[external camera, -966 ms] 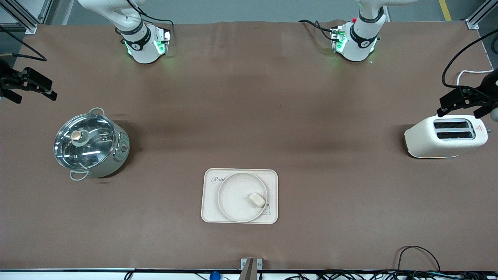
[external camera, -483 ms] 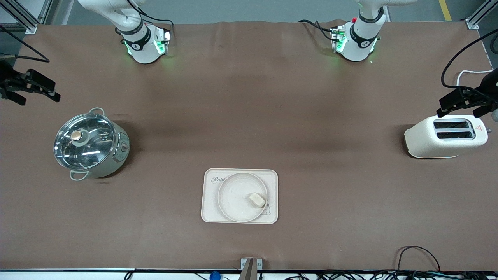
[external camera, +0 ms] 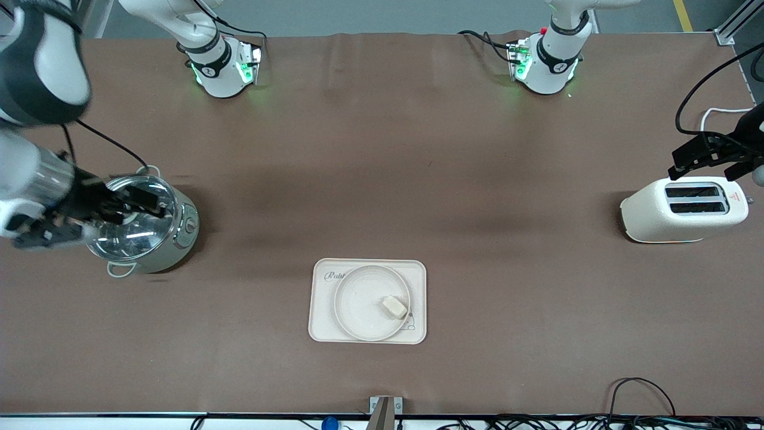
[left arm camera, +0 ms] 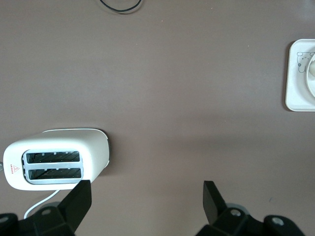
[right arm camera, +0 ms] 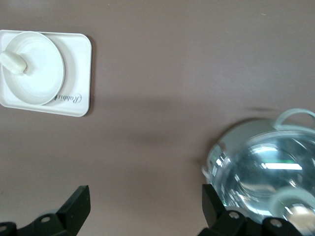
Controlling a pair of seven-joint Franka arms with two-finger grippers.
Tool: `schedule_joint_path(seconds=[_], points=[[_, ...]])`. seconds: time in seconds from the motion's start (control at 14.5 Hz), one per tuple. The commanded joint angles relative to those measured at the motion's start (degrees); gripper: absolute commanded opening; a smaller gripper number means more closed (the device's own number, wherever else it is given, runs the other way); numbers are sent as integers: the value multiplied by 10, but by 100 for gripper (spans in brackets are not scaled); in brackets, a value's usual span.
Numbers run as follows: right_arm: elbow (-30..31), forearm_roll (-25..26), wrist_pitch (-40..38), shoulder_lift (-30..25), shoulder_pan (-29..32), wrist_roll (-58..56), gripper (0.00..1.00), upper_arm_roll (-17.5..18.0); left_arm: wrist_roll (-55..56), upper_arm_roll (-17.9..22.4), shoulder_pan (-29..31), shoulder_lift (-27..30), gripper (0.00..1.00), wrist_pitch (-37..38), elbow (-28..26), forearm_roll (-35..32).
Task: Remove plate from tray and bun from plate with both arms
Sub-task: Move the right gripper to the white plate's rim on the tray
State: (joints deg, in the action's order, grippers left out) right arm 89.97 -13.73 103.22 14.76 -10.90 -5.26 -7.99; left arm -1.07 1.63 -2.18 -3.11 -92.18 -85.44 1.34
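The round cream plate (external camera: 364, 298) lies on the rectangular rabbit tray (external camera: 322, 325) near the front middle of the table. The small pale bun (external camera: 394, 307) lies on the plate, at its side toward the left arm's end. Plate (right arm camera: 37, 73) and bun (right arm camera: 12, 60) also show in the right wrist view. My right gripper (external camera: 89, 222) is open and empty, over the lidded pot (external camera: 173, 239); it also shows in its wrist view (right arm camera: 145, 202). My left gripper (external camera: 706, 167) is open and empty, over the table beside the toaster (external camera: 656, 221); it also shows in its wrist view (left arm camera: 145, 196).
The steel pot with a glass lid (right arm camera: 266, 167) stands at the right arm's end of the table. The white two-slot toaster (left arm camera: 54, 160) stands at the left arm's end. The tray's corner (left arm camera: 295, 78) shows in the left wrist view. Cables lie along the front edge.
My right arm has swung in from the table's edge and now hangs over the pot. My left gripper has barely moved. Plate and bun have not moved.
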Motion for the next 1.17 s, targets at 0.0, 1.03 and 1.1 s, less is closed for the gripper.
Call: schedule_joint_path(seconds=[0.0,1.03,1.1], points=[[-20,-12,43,38,-40,59,100,-3,3,0,-1,-4,100,10,13,0],[-112,-215,284,294,-138,115,70,25,0,0,4,-4,100,10,13,-1],[-128,-220,284,310,-142,115,67,25,1,0,3,-5,100,10,13,-1]])
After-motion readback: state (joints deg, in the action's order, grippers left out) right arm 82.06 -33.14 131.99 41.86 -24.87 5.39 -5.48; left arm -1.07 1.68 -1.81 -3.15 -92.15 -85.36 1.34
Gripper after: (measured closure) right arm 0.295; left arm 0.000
